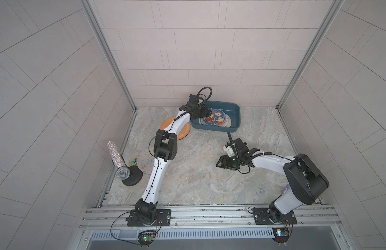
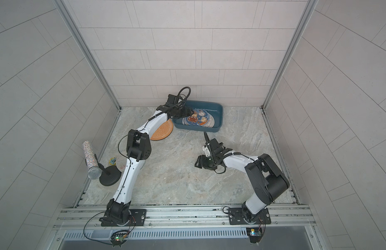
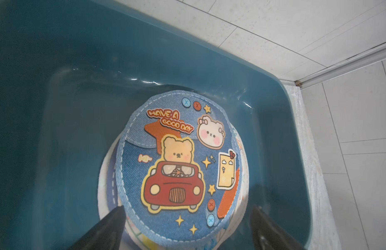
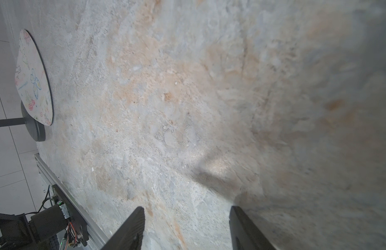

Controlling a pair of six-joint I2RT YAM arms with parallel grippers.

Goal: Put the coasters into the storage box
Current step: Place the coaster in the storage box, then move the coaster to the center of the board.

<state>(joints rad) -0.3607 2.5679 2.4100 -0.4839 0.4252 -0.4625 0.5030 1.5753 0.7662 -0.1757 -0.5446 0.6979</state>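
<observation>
The teal storage box (image 1: 236,108) (image 2: 219,108) (image 3: 209,56) stands at the back of the table. A stack of coasters lies inside it, and the top one (image 3: 179,164) (image 1: 213,119) (image 2: 196,119) has a denim print with a bear in a red car. My left gripper (image 3: 187,214) (image 1: 206,112) (image 2: 187,112) hangs open over the near edge of that stack, gripping nothing. An orange coaster (image 1: 184,134) (image 2: 161,133) lies left of the box, partly under my left arm. A pale butterfly coaster (image 1: 144,161) (image 4: 34,80) lies by the microphone base. My right gripper (image 4: 187,208) (image 1: 220,163) (image 2: 197,162) is open and empty, low over bare table.
A glittery microphone (image 1: 117,159) (image 2: 90,160) leans on a black round base (image 1: 133,177) (image 2: 111,177) at the left edge. A small yellow and blue piece (image 1: 133,160) (image 2: 112,160) lies beside the butterfly coaster. Tiled walls close in the table on three sides.
</observation>
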